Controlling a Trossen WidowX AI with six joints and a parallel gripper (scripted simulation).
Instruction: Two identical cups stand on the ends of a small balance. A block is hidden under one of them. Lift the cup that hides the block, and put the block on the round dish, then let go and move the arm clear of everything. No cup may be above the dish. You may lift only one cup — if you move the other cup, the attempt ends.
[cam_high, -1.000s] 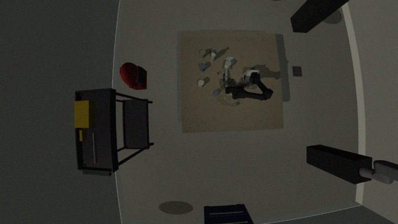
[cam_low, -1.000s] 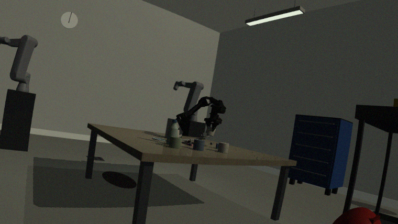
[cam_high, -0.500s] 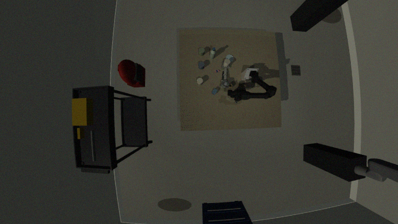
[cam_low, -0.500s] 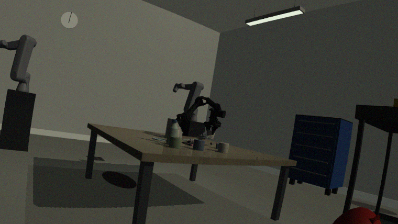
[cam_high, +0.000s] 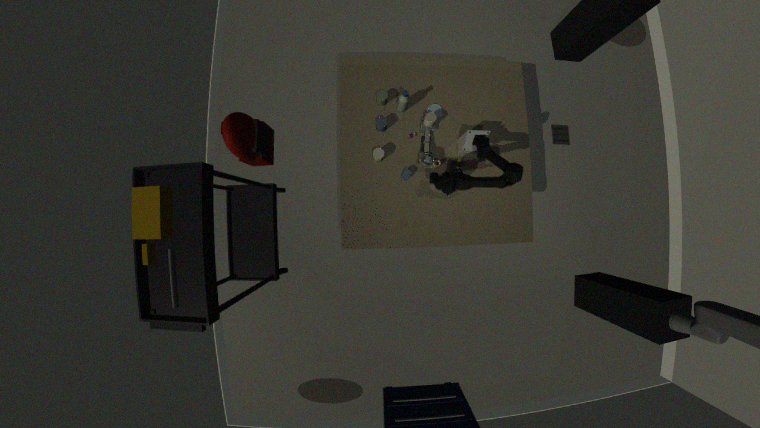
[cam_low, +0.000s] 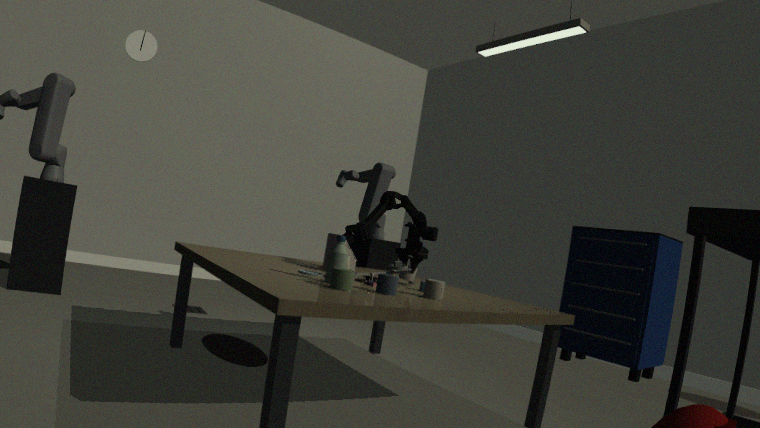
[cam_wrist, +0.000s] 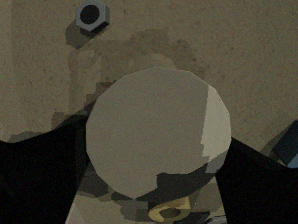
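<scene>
My gripper (cam_high: 440, 185) (cam_low: 413, 267) (cam_wrist: 156, 128) is shut on a pale cup (cam_wrist: 145, 120) (cam_low: 408, 276), whose round top fills the middle of the wrist view. It is beside the near end of the balance (cam_high: 427, 140), low over the table; whether the cup touches the table is unclear. The other pale cup (cam_high: 429, 119) stands on the far end of the balance. The pale round dish (cam_high: 436, 107) lies just beyond it and is partly hidden. The near end of the balance bears no cup; I cannot make out the block there.
A gold ring (cam_high: 436, 162) (cam_wrist: 159, 212) lies near the balance. A blue block-like object (cam_high: 406, 172) (cam_wrist: 286, 150) and a hex nut (cam_wrist: 91, 16) lie nearby. A bottle (cam_high: 403, 102) (cam_low: 341, 256), green cup (cam_high: 381, 96), blue cup (cam_high: 381, 123) and pale cup (cam_high: 378, 154) stand farther left in the top view.
</scene>
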